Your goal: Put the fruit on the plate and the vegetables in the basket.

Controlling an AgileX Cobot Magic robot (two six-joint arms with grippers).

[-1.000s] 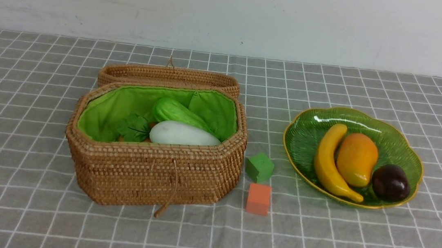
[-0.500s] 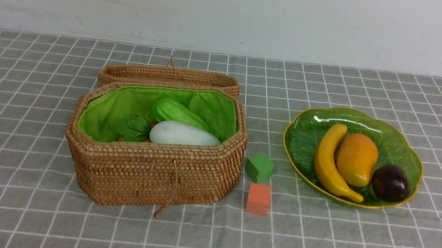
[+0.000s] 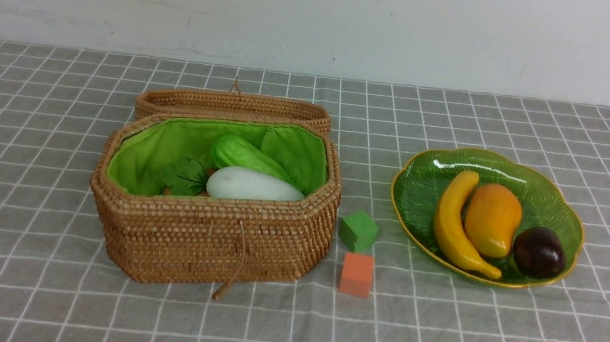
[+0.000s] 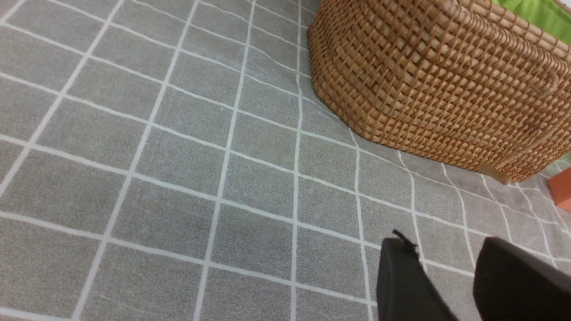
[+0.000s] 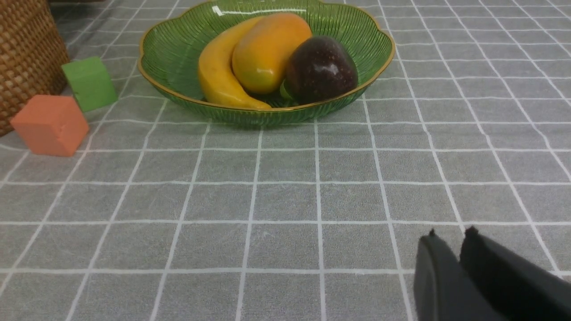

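Observation:
The wicker basket (image 3: 207, 240) stands open at centre left, with the green gourd (image 3: 244, 155) and the white radish (image 3: 255, 185) with its leaves (image 3: 185, 175) inside. The potato and eggplant are hidden. The green plate (image 3: 424, 172) at the right holds the banana (image 3: 452, 223), mango (image 3: 492, 219) and mangosteen (image 3: 539, 252). My left gripper (image 4: 446, 243) is open and empty over the cloth, apart from the basket (image 4: 437, 84). My right gripper (image 5: 450, 234) is slightly open and empty, well short of the plate (image 5: 178, 49). Neither gripper shows in the front view.
The basket lid (image 3: 232, 105) lies behind the basket. A green cube (image 3: 358, 230) and an orange cube (image 3: 356, 274) sit between basket and plate. A thin strap (image 3: 235, 265) hangs down the basket's front. Grey checked cloth covers the table.

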